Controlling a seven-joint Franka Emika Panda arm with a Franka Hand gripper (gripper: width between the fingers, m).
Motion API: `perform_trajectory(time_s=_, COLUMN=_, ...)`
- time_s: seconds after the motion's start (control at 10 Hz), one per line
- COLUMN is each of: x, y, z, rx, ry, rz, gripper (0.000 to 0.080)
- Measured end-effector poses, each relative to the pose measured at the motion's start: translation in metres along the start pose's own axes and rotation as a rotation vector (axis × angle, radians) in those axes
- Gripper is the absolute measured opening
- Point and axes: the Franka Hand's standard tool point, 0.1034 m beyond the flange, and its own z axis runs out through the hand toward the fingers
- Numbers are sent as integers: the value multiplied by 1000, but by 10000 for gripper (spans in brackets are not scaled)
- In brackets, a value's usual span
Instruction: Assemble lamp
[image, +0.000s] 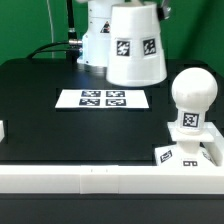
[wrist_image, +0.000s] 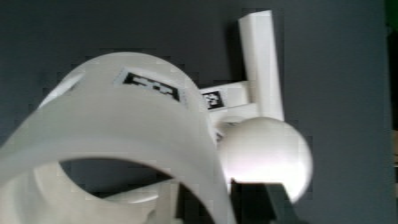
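The large tapered white shade hangs in the air at the back centre, tags facing the camera. In the wrist view the shade fills the near side, and my gripper is shut on its wall, one dark finger outside it. In the exterior view a gripper finger shows at the shade's upper right rim. The rounded bulb stands upright on the flat square base at the exterior view's right, against the front rail. The bulb and a tagged bit of the base show beyond the shade.
The marker board lies on the black table under the shade. A white rail runs along the front edge and also shows in the wrist view. The white robot pedestal stands at the back.
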Motion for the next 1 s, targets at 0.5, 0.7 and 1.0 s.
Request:
perform_trajectory(time_s=0.5, x=25, y=-50, z=-9, rx=11, ry=-6, rz=114, gripper=44)
perform_trajectory(time_s=0.7, x=27, y=-60, z=19, rx=-2, ry=-27, rz=120, gripper=44)
perform_trajectory(time_s=1.0, x=27, y=-60, z=56, rx=-17, ry=-53, rz=116, gripper=44)
